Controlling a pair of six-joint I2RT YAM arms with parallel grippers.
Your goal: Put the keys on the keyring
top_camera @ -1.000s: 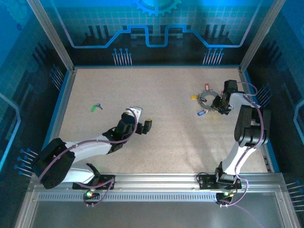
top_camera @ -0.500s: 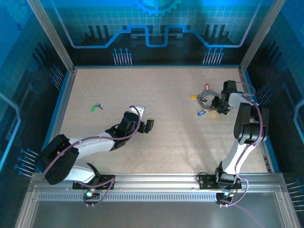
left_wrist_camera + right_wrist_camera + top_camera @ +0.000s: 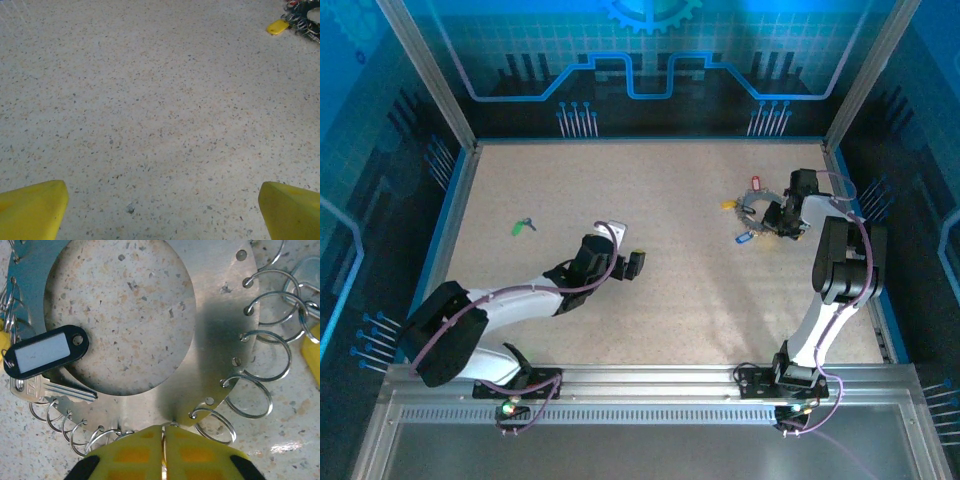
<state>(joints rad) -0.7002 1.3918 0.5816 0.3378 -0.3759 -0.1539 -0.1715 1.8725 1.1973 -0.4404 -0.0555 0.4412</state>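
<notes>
1. The speckled beige desk (image 3: 700, 300) lies bare across the middle of the top view. A flat key could be skidded over it rather than lifted.
2. The left gripper (image 3: 633, 265) hovers at centre-left, its yellow fingers (image 3: 35, 207) spread wide with nothing held.
3. The right gripper (image 3: 164, 450) is seen at the bottom of its wrist view, its fingers pressed together and apparently pinched on the ring's rim.
4. The broad flat silvery metal keyring (image 3: 210, 340), edged with small split rings, lies at the upper right of the top view. Held at one edge only, it may be pivoted during threading.
5. The small green-tagged silvery key (image 3: 523, 226) lies loose at upper left, well apart from the keyring. So thin a thing may be dropped in transit.
</notes>
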